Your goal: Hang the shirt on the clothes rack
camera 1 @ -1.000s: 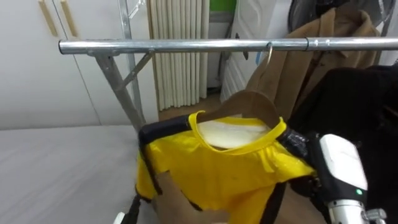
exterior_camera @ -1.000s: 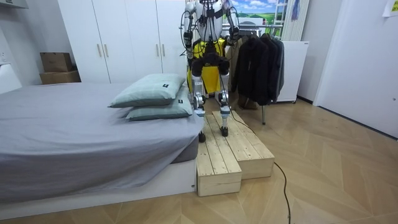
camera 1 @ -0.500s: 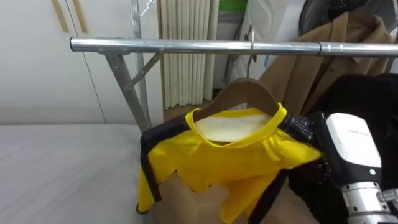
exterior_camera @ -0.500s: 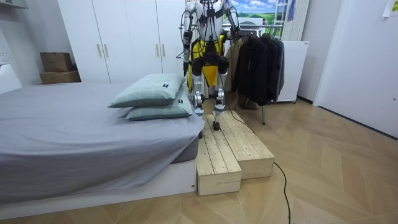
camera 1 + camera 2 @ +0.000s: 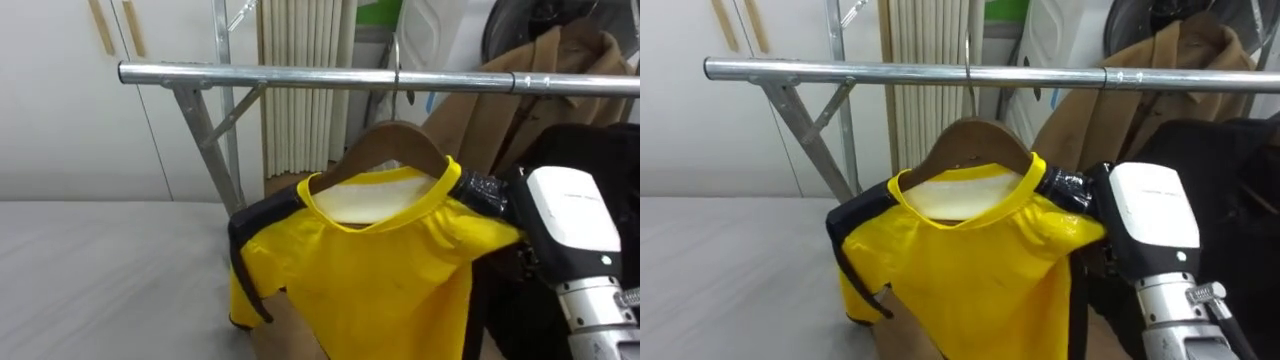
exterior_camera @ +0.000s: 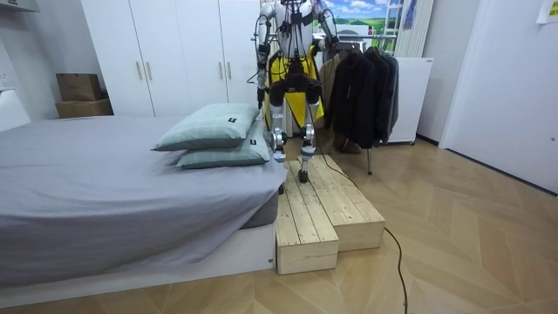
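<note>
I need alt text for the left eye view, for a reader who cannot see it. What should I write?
A yellow shirt with dark sleeves hangs on a wooden hanger held up in front of a metal clothes rail. The robot's right hand reaches its shoulder; coats hang further along, on the right.

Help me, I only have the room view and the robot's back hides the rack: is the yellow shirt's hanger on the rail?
Observer: In the eye views the wooden hanger has its hook across the metal rail, not yet hooked over it.
Operator: Is the shirt seated properly?
Observer: The yellow shirt has its collar round the hanger's neck, both shoulders draped over it.
Operator: Any neighbours?
Observer: A tan coat hangs right of the hook, behind the rail.
</note>
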